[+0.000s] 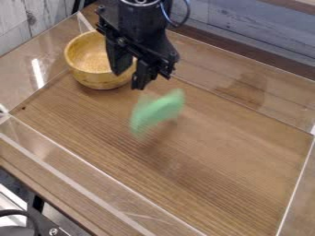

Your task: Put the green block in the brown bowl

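The green block (pixel 157 111) shows as a blurred green shape over the wooden table, below and right of my gripper and clear of its fingers. It lies outside the brown bowl (pixel 94 57), which stands at the back left. I cannot tell whether the block is still in the air or resting on the wood. My gripper (pixel 136 74) hangs pointing down by the bowl's right rim, partly covering it, open with nothing between its fingers.
The wooden table (pixel 209 166) is ringed by low clear plastic walls (pixel 74 175). A plank wall runs along the back.
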`<action>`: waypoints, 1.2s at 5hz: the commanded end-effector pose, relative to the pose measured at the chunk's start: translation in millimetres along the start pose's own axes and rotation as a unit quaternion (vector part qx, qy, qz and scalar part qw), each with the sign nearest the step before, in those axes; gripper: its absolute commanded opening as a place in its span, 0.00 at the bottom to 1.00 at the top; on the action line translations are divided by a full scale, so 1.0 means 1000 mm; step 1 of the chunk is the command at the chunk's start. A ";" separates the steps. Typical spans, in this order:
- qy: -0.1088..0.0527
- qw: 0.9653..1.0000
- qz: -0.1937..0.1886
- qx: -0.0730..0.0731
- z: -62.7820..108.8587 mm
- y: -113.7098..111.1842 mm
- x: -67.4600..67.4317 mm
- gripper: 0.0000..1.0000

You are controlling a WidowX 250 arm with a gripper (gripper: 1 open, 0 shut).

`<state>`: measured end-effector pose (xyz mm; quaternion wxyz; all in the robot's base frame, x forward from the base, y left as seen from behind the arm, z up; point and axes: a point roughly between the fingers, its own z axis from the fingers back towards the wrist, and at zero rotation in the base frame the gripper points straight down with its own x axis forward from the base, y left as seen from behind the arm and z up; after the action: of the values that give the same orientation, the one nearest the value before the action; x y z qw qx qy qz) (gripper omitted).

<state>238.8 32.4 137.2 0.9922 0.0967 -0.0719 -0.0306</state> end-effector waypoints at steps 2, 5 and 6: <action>-0.015 1.000 0.019 -0.007 0.012 0.027 0.001 1.00; -0.015 0.999 -0.016 -0.027 -0.018 0.018 -0.027 1.00; -0.021 0.999 -0.010 -0.034 -0.036 0.022 -0.019 1.00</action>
<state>224.2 59.6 98.2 0.9939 0.0597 -0.0786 -0.0496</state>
